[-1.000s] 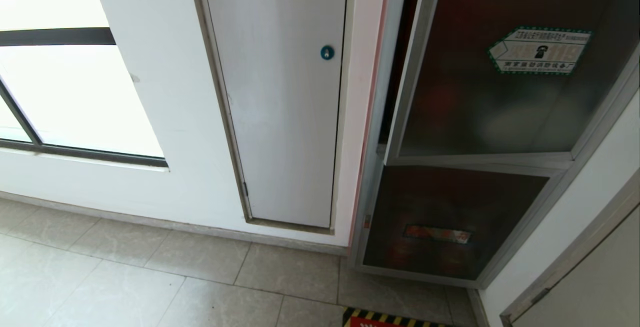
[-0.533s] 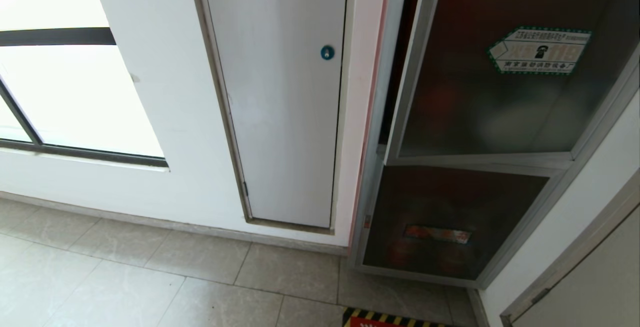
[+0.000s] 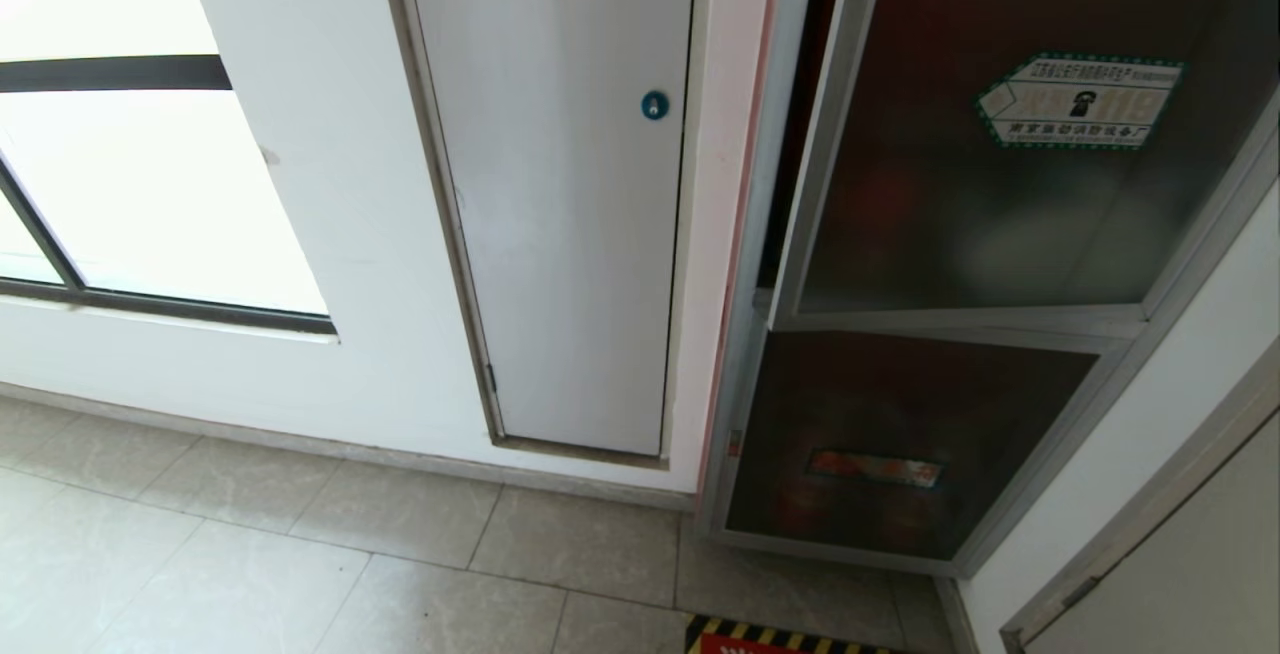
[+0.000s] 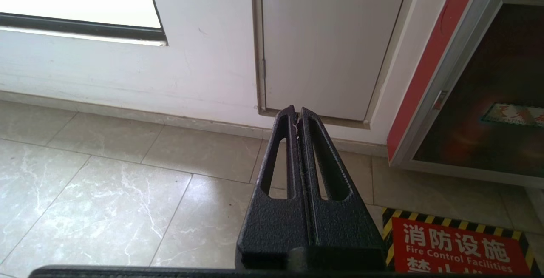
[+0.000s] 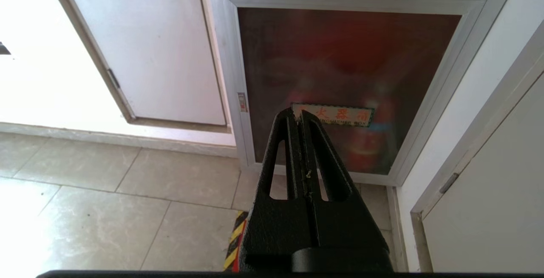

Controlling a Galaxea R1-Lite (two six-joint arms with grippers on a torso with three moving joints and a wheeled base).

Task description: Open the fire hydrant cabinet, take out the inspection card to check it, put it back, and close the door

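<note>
- The fire hydrant cabinet [image 3: 780,234] fills the right of the head view; its door [image 3: 1000,184], with a green-bordered sticker [image 3: 1080,102], stands slightly ajar at the left edge.
- The inspection card is not visible.
- Left gripper [image 4: 296,114]: fingers clenched, empty, above the floor tiles [image 4: 106,201].
- Right gripper [image 5: 297,116]: fingers clenched, empty, pointing at the lower glass panel [image 5: 340,65].

Blown-out daylight from window [image 3: 150,184]
</note>
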